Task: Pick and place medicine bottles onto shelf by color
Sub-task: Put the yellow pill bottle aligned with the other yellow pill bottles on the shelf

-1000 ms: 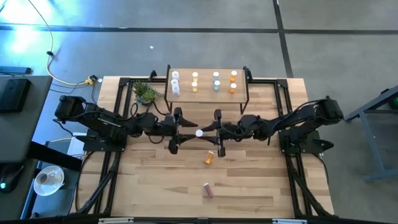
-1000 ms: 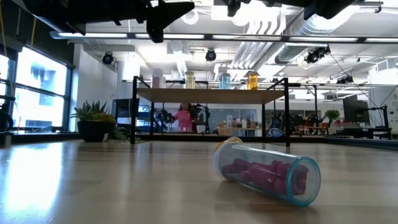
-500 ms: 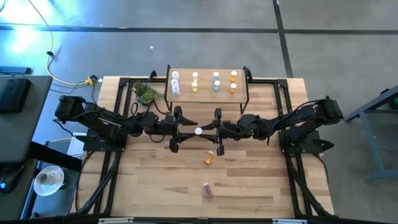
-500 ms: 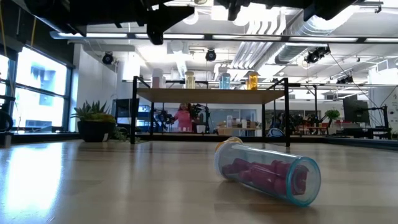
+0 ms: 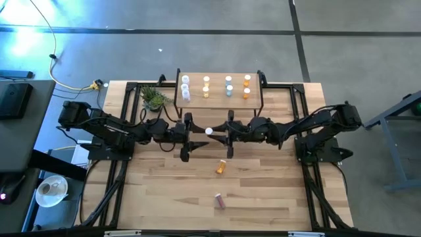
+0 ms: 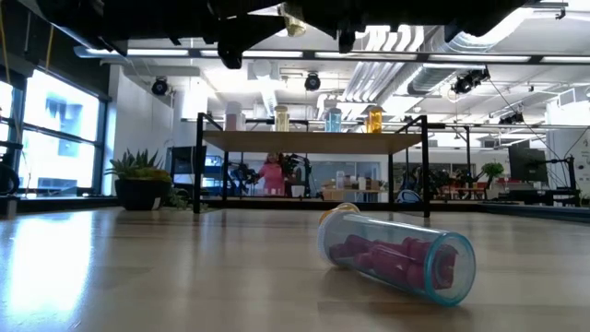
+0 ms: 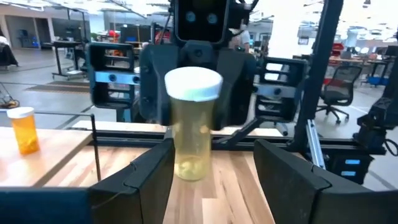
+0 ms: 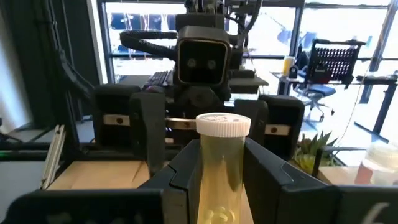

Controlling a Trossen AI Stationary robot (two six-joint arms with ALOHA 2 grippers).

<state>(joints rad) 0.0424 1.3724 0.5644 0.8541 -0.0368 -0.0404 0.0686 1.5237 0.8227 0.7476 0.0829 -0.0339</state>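
A pale yellow medicine bottle (image 8: 219,155) with a white cap stands upright in the air over the table's middle (image 5: 208,131), and my right gripper (image 8: 222,177) is shut on it. My left gripper (image 7: 211,171) faces it from the table's left, open; its fingers stand apart just short of the bottle (image 7: 191,127) and touch nothing. An orange bottle (image 5: 222,166) and a purple one (image 5: 220,201) lie on their sides on the table. At the far edge, the shelf (image 5: 219,99) carries upright white, yellow, blue-green and orange bottles. My right gripper pinches the bottle's body (image 8: 221,163), below the cap, between its two fingers. The fingers reach in level from the table's right. The bottle stays upright with its cap up, lifted clear of the table.
A small potted plant (image 5: 153,99) stands left of the shelf. In the low view the purple bottle (image 6: 396,256) lies near the front, with the orange one (image 6: 339,212) behind it. Bare wood spreads over the near half of the table (image 5: 164,197).
My right gripper has carried the yellow bottle a little toward the table's far edge and toward my left gripper. The bottle has stayed upright and clear of the table.
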